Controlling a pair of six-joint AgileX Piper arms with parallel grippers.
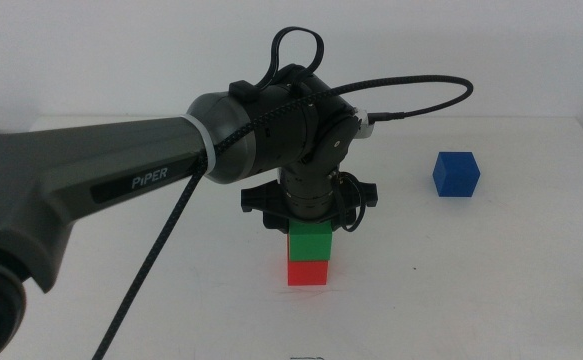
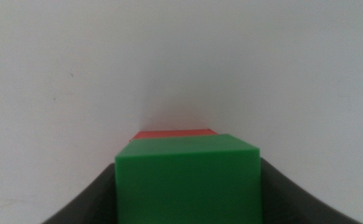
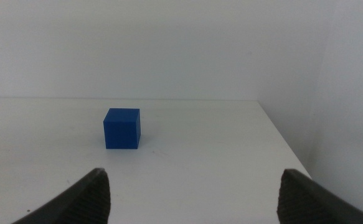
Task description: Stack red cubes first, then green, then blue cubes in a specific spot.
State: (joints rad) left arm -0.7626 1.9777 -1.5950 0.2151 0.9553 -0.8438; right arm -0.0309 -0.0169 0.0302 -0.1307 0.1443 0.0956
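The work surface is a plain white matte tabletop (image 1: 491, 280) set against a white wall. Near its centre, the small matte green cube (image 1: 309, 243) sits on top of the small matte red cube (image 1: 308, 272), faces roughly aligned. The left gripper (image 1: 308, 222) points straight down over this stack, its dark jaws closed against the sides of the green cube. The small deep-blue cube (image 1: 456, 174) stands alone, well apart to the right. The right gripper (image 3: 193, 193) waits out of the middle view, jaws spread wide, facing the blue cube.
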